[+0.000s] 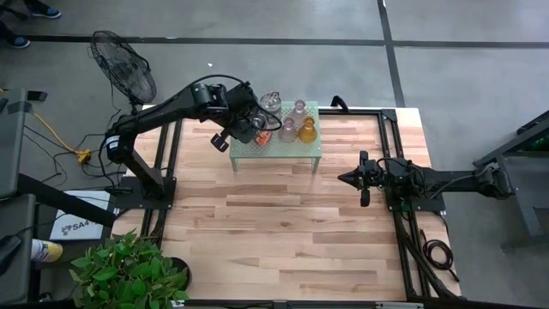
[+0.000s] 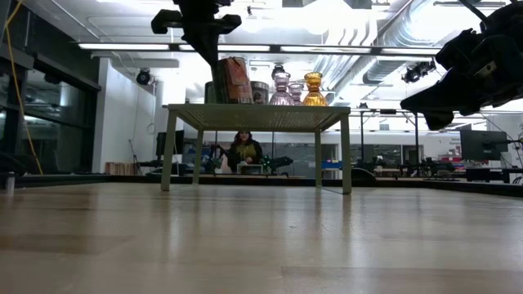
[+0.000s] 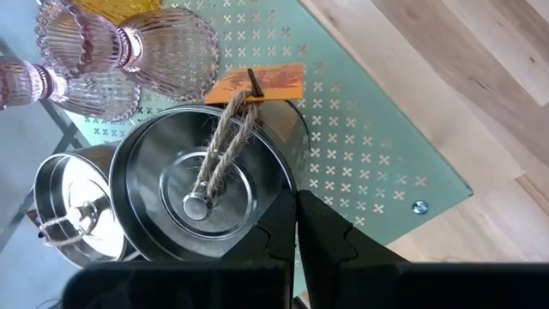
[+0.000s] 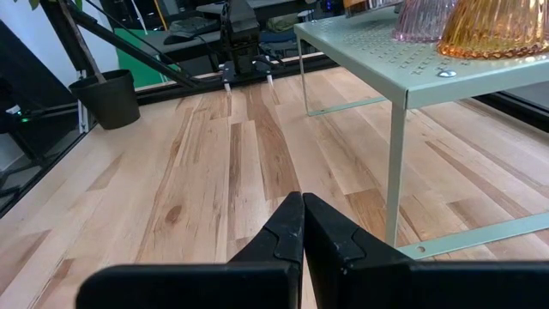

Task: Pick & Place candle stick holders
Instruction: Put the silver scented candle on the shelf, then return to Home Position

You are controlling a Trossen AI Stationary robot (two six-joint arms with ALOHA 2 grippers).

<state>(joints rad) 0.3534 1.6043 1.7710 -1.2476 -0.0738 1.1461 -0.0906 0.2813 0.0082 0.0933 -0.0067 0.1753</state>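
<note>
Now the green shelf [image 1: 276,148] stands near the desk's [image 1: 283,232] far edge, carrying all the candle stick holders [image 1: 292,120]. Over its left end hangs the left claw [image 3: 296,225], pinched shut and empty, just beside a silvery jar holder [image 3: 202,184]. Well apart, the right claw [image 4: 302,225] waits closed, empty.

Amber holder [image 1: 307,130], mauve holders [image 1: 289,130] — green cross-perforated shelf [image 1: 257,151]
</note>
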